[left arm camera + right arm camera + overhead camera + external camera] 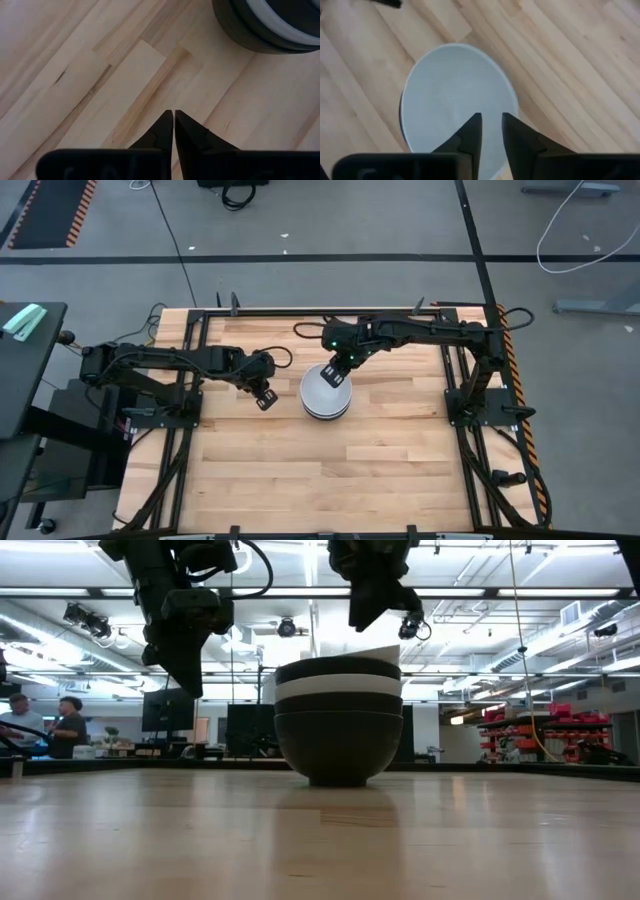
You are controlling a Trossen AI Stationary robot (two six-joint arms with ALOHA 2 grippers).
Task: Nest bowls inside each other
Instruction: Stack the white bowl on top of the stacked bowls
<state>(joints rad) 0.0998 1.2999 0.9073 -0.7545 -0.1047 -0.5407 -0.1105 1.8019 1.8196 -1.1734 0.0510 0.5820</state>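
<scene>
The bowls stand nested in one stack at the table's middle, its bottom black bowl resting on the wood. Above it show a white rim, a black rim and a top white bowl that sits slightly tilted. My right gripper hangs just above the stack's far side, pointing down over the white bowl's inside, fingers a little apart and empty. My left gripper hangs left of the stack, shut and empty; the stack's edge shows in its wrist view.
Bare wooden table lies all round the stack, with wide room toward the near edge. Black frame rails run along the left and right sides. People show far off in the room behind.
</scene>
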